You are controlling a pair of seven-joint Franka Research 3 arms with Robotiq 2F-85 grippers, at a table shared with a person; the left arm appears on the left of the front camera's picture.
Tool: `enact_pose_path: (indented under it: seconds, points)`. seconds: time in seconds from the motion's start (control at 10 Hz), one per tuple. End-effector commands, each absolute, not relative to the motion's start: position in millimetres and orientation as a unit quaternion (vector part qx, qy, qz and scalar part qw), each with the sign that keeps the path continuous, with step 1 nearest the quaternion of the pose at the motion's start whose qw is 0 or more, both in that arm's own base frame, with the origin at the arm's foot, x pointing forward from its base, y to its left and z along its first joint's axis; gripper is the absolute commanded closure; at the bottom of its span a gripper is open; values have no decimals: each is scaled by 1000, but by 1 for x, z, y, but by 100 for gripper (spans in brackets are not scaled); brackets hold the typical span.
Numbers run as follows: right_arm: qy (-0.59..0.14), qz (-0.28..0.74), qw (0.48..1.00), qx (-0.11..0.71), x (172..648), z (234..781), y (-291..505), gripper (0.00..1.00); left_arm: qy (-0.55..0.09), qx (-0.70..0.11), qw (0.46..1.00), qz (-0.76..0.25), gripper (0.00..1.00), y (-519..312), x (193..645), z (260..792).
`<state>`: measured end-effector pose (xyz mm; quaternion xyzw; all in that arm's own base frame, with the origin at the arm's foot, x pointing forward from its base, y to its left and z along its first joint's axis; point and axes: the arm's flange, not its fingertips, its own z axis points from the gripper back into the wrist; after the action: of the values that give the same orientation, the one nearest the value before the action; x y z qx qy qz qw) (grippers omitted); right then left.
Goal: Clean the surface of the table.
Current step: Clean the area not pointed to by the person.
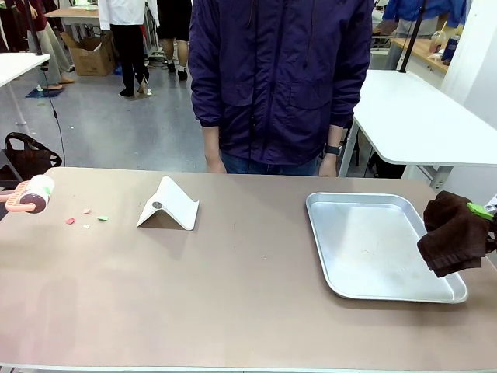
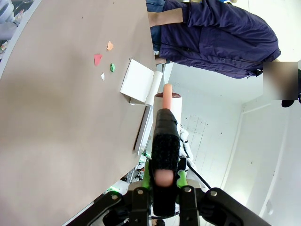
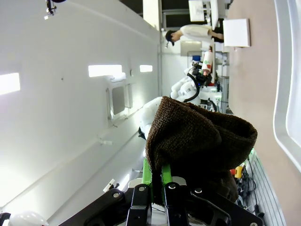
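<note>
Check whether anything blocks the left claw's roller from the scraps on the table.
Nothing visible does. The left claw holds the roller at the left edge of the table; the scraps lie just right of it on bare top. The folded card sits beyond them.

Scraps (image 1: 85,220) left on table (image 1: 233,311), tray (image 1: 373,249) right
</note>
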<state>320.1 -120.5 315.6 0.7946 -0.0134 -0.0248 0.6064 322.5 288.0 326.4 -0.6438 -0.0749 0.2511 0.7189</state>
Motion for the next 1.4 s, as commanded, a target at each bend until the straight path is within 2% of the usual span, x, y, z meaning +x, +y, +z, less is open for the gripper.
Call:
enact_pose_path:
  seconds: [0.0,0.1,0.5,0.7,1.3]
  points:
    - [-21,-27,601,799,321,319,-120,91,-78,-649,717,240,100,286,317,329]
    - [-21,-27,601,799,321,319,-120,91,-75,-644,719,251,78,288,322,326]
    - [-21,-27,601,799,321,319,-120,91,-117,-533,814,200,78,290,348,318]
    - [-21,-27,601,799,321,319,-120,91,-104,-479,845,212,78,282,369,304]
    - [-21,-27,601,799,321,319,-120,91,-91,-450,847,269,78,272,401,286]
